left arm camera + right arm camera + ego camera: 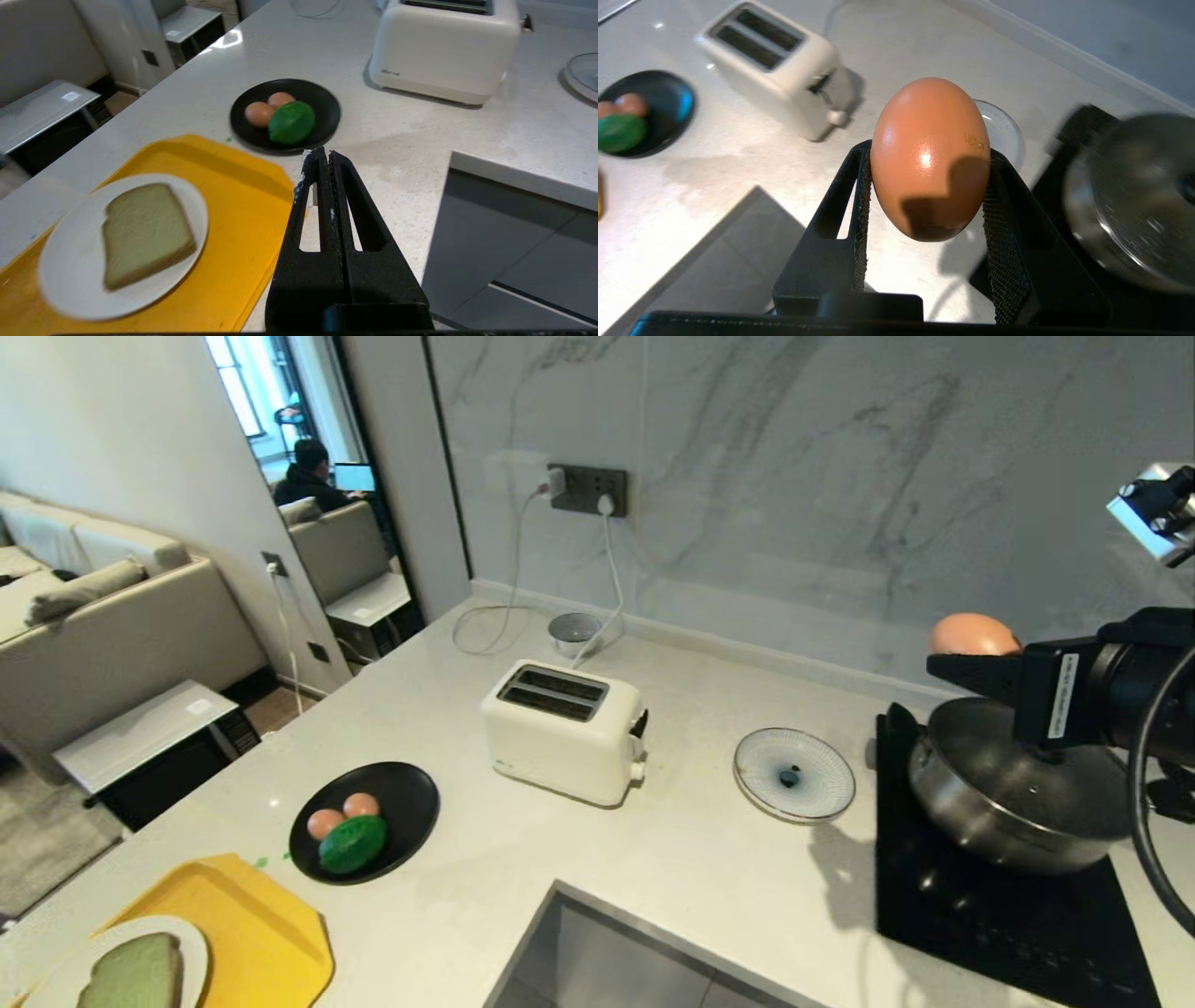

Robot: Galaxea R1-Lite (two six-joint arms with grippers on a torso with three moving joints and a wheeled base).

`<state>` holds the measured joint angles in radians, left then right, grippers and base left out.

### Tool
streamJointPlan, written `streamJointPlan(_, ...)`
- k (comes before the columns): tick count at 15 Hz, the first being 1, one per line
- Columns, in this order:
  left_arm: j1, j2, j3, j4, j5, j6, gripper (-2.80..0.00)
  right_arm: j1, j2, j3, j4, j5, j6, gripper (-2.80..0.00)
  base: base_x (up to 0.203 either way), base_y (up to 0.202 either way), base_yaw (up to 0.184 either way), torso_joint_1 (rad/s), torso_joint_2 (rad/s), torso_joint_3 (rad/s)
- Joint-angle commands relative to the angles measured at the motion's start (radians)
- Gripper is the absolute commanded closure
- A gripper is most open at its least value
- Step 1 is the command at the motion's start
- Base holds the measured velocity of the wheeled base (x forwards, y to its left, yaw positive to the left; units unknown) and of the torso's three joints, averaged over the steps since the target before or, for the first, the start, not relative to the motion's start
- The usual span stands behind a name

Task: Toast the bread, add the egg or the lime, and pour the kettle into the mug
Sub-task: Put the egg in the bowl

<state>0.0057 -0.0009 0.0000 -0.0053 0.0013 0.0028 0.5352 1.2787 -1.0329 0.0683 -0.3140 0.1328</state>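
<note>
Right wrist view: right gripper (927, 186) pinched 1 smooth brown egg (930, 158) above the steel pan (1134, 196); left gripper (322, 156) shut, empty. Risk: slippery shell, cracking.

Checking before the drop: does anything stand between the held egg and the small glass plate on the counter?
Nothing visible does. The right pincer holds the egg in the air; the glass plate lies bare beside the lidded pan.

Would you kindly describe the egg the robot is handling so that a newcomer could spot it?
Find the steel pan on the black hob at the counter's right end. Above it, the right gripper holds the egg. Unlike the two eggs on the black plate, it is off the counter.
</note>
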Motion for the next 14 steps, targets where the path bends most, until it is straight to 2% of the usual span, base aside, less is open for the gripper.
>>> streamJointPlan(1, 0.0, -0.001, 0.0, -0.001, 0.0, 0.0, 0.0, 0.018, 0.001, 0.002, 0.001, -0.005, 0.001, 0.0, 0.0, -0.01, 0.18, 0.0, 0.0, 0.0)
streamJointPlan(14, 0.001, -0.001, 0.0, -0.001, 0.0, 0.0, 0.0, 0.02, -0.024, 0.006, 0.001, -0.005, -0.067, 0.0, 0.0, -0.008, 0.174, 0.001, 0.0, 0.004)
